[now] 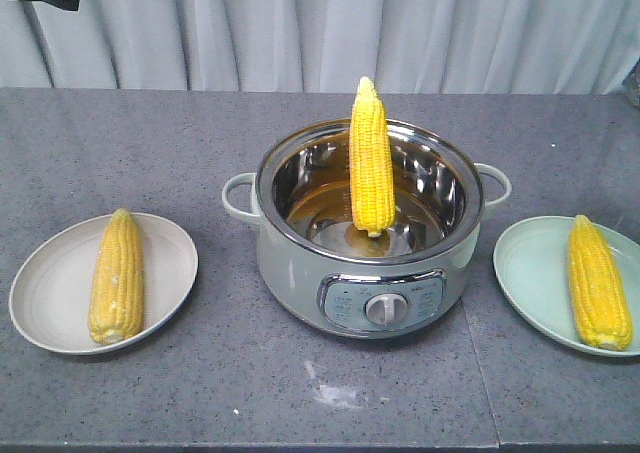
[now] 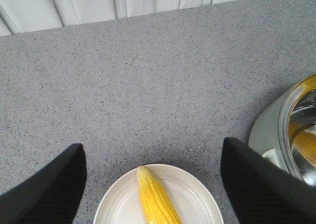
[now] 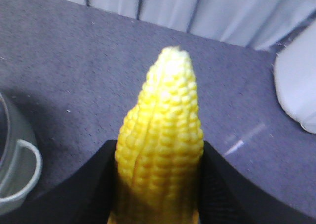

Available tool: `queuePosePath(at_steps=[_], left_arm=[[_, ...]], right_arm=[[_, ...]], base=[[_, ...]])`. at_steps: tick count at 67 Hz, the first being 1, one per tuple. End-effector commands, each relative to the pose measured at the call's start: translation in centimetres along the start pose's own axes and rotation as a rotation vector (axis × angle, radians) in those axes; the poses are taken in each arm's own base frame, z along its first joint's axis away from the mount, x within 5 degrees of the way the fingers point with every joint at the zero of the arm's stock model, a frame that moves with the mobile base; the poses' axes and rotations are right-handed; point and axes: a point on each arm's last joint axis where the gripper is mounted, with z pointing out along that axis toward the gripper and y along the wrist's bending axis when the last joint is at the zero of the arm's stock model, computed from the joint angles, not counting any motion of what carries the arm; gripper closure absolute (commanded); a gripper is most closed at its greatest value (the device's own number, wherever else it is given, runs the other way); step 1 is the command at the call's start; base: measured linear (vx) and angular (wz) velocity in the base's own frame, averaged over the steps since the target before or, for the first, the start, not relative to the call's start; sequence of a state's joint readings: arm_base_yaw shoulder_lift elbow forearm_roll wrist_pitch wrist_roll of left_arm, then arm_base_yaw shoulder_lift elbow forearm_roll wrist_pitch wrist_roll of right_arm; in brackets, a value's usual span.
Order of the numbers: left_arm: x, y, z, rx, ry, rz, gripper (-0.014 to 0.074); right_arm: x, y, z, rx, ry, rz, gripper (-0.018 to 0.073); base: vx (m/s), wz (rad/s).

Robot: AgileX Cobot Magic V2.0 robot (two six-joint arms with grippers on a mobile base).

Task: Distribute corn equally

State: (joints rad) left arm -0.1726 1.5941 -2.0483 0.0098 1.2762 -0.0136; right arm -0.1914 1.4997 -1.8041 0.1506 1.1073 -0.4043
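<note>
Cream round left plate (image 1: 40,298) and green right plate (image 1: 528,273) hold one yellow kernelled cob (image 1: 117,276) each; a third cob (image 1: 371,158) stands in the steel pot (image 1: 300,268), seemingly undistributed. Right gripper (image 3: 158,147) pinches a held cob (image 3: 163,120); left gripper (image 2: 152,145) is spread.

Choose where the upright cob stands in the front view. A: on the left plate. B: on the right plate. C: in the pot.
C: the upright cob stands in the pot, leaning on its far rim; the cob on the left plate and the cob on the right plate lie flat.
</note>
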Motion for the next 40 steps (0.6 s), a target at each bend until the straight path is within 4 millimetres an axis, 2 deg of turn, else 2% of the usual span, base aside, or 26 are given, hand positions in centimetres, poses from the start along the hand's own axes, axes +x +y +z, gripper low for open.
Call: queuePosePath(at_steps=[1,15,24,40], left_arm=[[-0.7,0.1,-2.3,0.003,-0.109,-0.012,0.0044],[-0.7,0.1,-2.3,0.003,-0.109,-0.012,0.0044],[-0.7,0.1,-2.3,0.003,-0.109,-0.012,0.0044],[-0.7,0.1,-2.3,0.003,-0.109,-0.012,0.0044]], right_arm=[[-0.1,-0.4,-3.3,0.09,-0.039,0.011,0.0554],[0.5,0.1,-4.5,0.061,-0.001,0.04,0.0554],[1.0,0.8,-4.4,-0.017,0.062,0.048,0.0554],[1.0,0.9,-4.5,-0.017,0.058,0.041,0.0554]], base=[[0.0,0.0],[0.0,0.0],[0.0,0.0],[0.0,0.0]])
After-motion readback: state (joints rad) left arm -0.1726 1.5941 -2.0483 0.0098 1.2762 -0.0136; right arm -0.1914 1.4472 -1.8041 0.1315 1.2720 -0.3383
